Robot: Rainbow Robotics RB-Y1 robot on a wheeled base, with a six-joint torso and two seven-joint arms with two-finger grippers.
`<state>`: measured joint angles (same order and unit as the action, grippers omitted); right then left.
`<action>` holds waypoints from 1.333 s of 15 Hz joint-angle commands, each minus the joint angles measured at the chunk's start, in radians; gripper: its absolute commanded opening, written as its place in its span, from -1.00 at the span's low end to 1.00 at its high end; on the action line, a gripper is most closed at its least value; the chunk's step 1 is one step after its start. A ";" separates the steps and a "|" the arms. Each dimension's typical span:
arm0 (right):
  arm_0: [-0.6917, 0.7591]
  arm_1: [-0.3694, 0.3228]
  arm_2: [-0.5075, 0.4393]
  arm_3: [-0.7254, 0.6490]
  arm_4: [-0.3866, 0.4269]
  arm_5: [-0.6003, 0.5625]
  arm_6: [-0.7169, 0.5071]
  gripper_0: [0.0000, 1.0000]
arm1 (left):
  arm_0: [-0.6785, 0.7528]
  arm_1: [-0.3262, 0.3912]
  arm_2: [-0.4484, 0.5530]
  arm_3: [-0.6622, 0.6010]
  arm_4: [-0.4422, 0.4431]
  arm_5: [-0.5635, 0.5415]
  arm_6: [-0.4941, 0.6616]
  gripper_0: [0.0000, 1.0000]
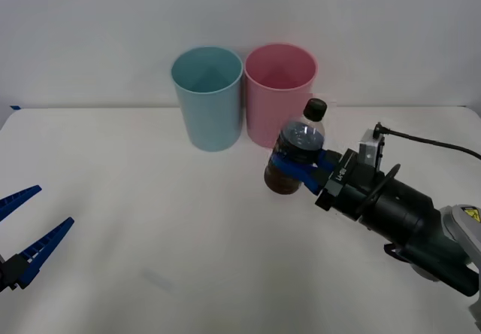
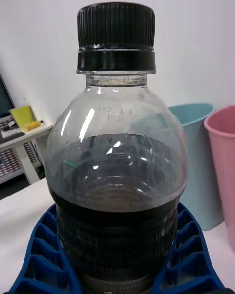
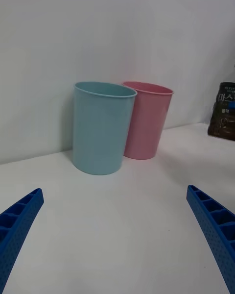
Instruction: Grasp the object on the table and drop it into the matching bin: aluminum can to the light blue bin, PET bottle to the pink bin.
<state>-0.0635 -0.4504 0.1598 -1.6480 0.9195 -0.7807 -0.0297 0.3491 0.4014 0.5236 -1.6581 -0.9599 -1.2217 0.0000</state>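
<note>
the right gripper (image 1: 301, 162) is clenched on the pet bottle (image 1: 294, 157), its blue ribbed fingers (image 2: 46, 255) wrapped around the lower body at the dark label band, one on each side. the bottle is held near upright, tilted a little, with its black cap (image 1: 316, 109) uppermost. in the front view it sits in front of the pink bin (image 1: 279, 93), overlapping that bin's lower right wall, and its base looks to be off the table (image 1: 150, 229), though the contact point is hard to make out. dark brown liquid fills the bottle to about its shoulder; the neck above is clear.

in the right wrist view the bottle (image 2: 117, 176) blocks most of what lies behind it; the light blue bin (image 2: 198, 161) and the pink bin (image 2: 223, 171) appear past its side, the pink one cut off at the edge. the bottle's base is cut off by the view's bottom edge.

the left gripper (image 1: 26, 232) is held well up at the near left of the table, well apart from the bins, its fingers (image 3: 19, 225) spread wide and holding nothing. in the left wrist view the light blue bin (image 3: 102, 127) and pink bin (image 3: 147, 120) stand upright, touching or nearly so, the blue one partly covering the pink. at that view's edge a piece of the bottle's label (image 3: 224, 111) appears, cut off.
</note>
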 commanded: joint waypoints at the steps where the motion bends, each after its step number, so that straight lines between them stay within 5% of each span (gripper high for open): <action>1: 0.018 -0.008 -0.052 -0.072 -0.001 -0.002 -0.082 -1.00 | 0.000 0.000 0.000 0.000 0.000 0.000 0.000 1.00; 6: -0.006 -0.036 -0.117 -0.165 -0.001 0.014 -0.199 -1.00 | 0.000 0.000 0.000 0.000 0.000 0.000 0.000 1.00; 12: -0.182 -0.160 -0.097 -0.165 0.025 0.138 -0.237 -1.00 | 0.000 0.000 0.000 0.000 0.000 0.000 0.000 1.00; 20: -0.536 -0.157 -0.009 0.197 0.139 0.147 -0.243 -1.00 | 0.000 0.000 0.000 0.000 0.000 0.000 0.000 1.00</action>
<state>-0.5748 -0.6151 0.1441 -1.4847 1.0438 -0.6347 -0.2748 0.3491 0.4014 0.5236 -1.6581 -0.9599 -1.2217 0.0000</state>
